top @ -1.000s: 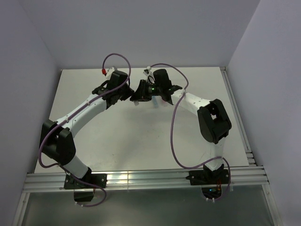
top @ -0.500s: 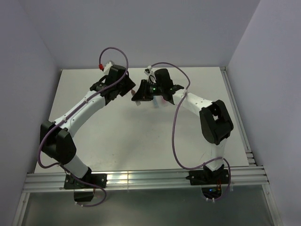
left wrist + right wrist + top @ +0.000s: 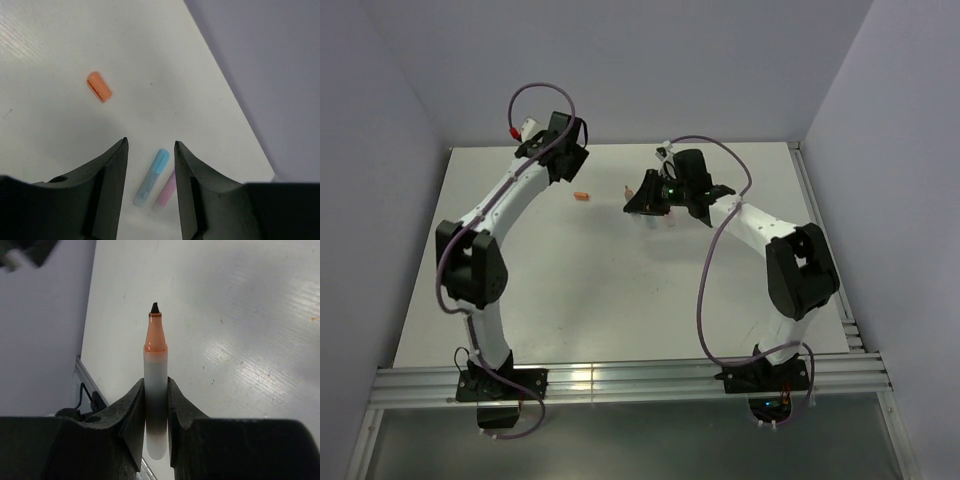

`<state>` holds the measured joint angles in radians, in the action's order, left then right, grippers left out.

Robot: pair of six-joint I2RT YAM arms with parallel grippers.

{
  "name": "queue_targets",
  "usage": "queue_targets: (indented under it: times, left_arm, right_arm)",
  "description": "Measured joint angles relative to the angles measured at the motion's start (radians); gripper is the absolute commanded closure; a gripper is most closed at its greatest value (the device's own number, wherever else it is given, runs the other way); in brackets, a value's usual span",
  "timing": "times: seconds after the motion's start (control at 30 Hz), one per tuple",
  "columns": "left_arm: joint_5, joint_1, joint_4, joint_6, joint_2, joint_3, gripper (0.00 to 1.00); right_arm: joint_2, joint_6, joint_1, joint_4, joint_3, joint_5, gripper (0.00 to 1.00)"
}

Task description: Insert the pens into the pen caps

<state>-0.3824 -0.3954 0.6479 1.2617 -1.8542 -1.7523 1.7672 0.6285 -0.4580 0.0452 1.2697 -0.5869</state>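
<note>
Left gripper (image 3: 150,143): my jaws stand partly open, holding nothing.
Orange cap (image 3: 99,86): flat on the table (image 3: 45,130), ahead-left of those fingers, well apart.
Blue pen (image 3: 152,176), pink pen (image 3: 166,189): side by side, seen through the left gap.
Right gripper (image 3: 155,382): I have it clamped on the whitish pen (image 3: 155,347), orange tip poking beyond the fingertips.

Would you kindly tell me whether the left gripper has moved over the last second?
Yes. The left gripper has pulled back toward the table's far edge and leftward, away from the right gripper holding the orange pen.
</note>
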Motion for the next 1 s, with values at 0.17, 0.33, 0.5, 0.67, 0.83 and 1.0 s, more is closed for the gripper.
queue_targets:
  times: [0.17, 0.33, 0.5, 0.67, 0.83, 1.0]
  left_arm:
    - [-0.027, 0.018, 0.114, 0.096, -0.243, -0.171, 0.56]
    - [-0.025, 0.039, 0.193, 0.177, -0.368, -0.218, 0.58]
    - [-0.022, 0.059, 0.231, 0.221, -0.441, -0.287, 0.57]
    - [-0.013, 0.064, 0.233, 0.246, -0.47, -0.291, 0.54]
    - [0.004, 0.064, 0.233, 0.253, -0.516, -0.309, 0.52]
    - [0.011, 0.064, 0.236, 0.256, -0.547, -0.327, 0.51]
  right_arm:
    - [-0.094, 0.006, 0.016, -0.003, -0.048, 0.008, 1.0]
    - [-0.138, 0.009, 0.029, -0.028, -0.091, 0.007, 1.0]
    - [-0.15, 0.01, 0.047, -0.032, -0.119, 0.004, 1.0]
    - [-0.165, 0.011, 0.053, -0.048, -0.132, -0.005, 1.0]
    - [-0.186, 0.014, 0.053, -0.056, -0.152, -0.009, 1.0]
    - [-0.188, 0.014, 0.061, -0.066, -0.154, -0.016, 1.0]
